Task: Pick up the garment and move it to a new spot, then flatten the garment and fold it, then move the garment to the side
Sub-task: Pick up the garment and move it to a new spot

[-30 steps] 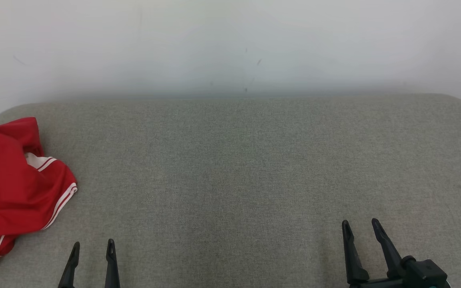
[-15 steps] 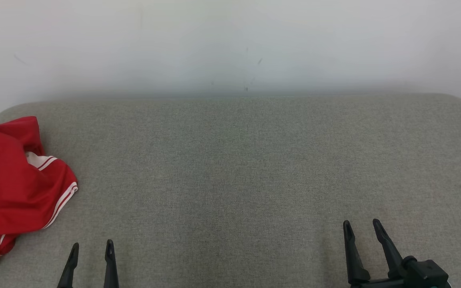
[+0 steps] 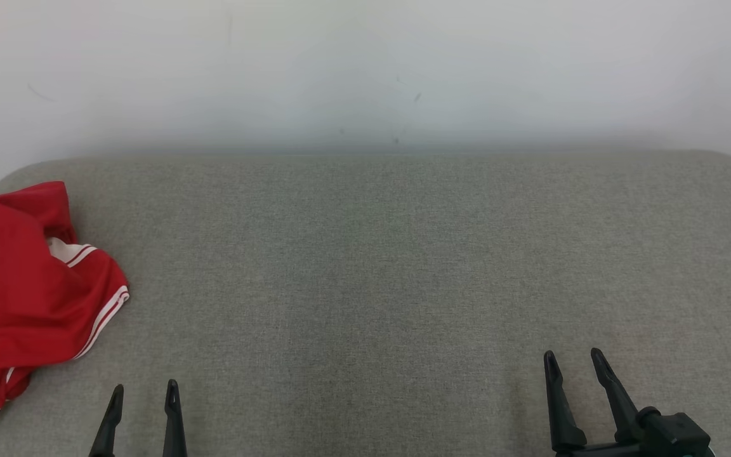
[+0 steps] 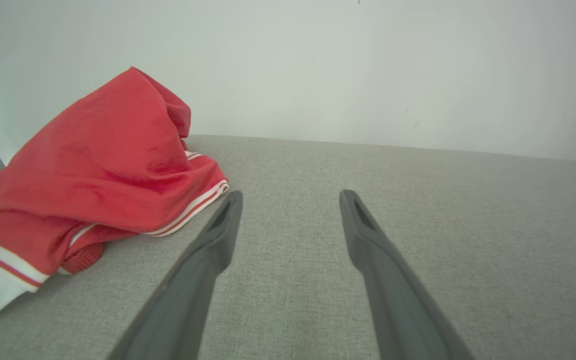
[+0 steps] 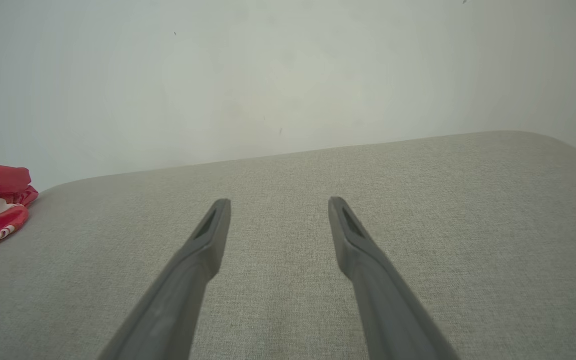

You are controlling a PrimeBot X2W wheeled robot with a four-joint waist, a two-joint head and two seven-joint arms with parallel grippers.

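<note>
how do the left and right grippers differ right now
The left gripper sits close beside the red garment; the right gripper is far from it. The left is cropped to its fingers in the head view; the right shows its dark body too. Both are open and empty.

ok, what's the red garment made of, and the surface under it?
Garment: probably soft knit jersey, mostly matte; it slumps in loose folds, with white striped trim. Surface: grey woven upholstery cloth, matte; fine weave grain shows, rounded corners hint at padding.
</note>
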